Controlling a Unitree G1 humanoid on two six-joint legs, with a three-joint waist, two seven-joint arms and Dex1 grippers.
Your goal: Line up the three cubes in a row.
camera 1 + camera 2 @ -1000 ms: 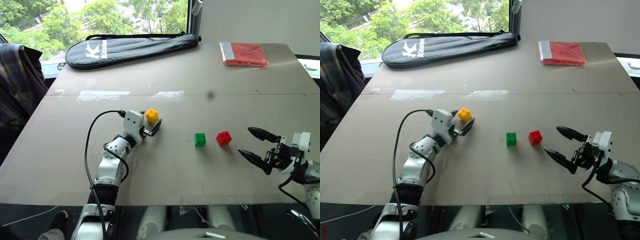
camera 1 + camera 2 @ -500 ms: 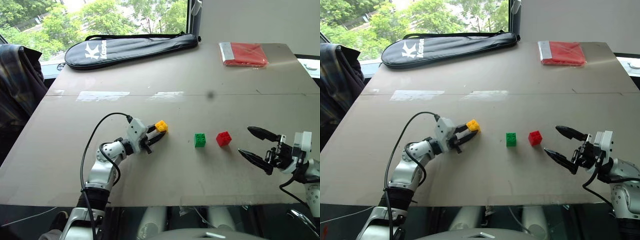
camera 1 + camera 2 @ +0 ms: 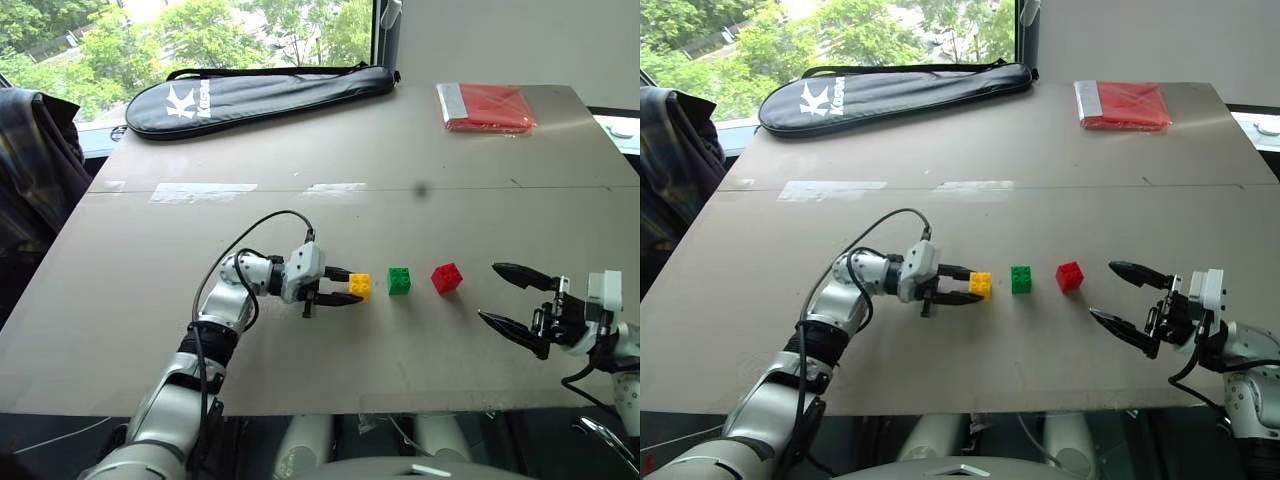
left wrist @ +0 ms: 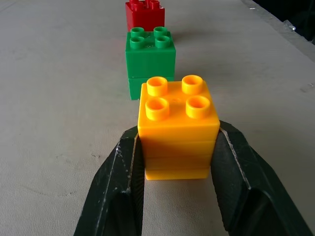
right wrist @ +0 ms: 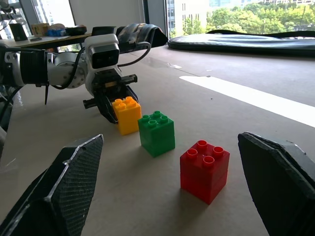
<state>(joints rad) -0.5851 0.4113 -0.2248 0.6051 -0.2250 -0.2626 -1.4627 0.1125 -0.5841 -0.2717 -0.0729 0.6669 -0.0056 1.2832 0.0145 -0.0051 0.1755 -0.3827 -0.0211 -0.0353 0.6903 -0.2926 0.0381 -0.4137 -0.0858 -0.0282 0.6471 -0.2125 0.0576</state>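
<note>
Currently left tool (image 3: 350,291) clamped on yellow cube (image 3: 360,286), seated on surface (image 3: 300,370). Green cube (image 3: 399,280) just past fingertips, red cube (image 3: 446,277) beyond, roughly in line. Right tool (image 3: 512,298) spread wide, holding nothing, near red. Risk: uneven release or sideways retreat could drag yellow off line or bump green.

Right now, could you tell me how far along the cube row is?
Nearly done: the green cube and red cube sit in line, and the left gripper holds the yellow cube beside green. Left: release it. The right gripper waits open.
</note>
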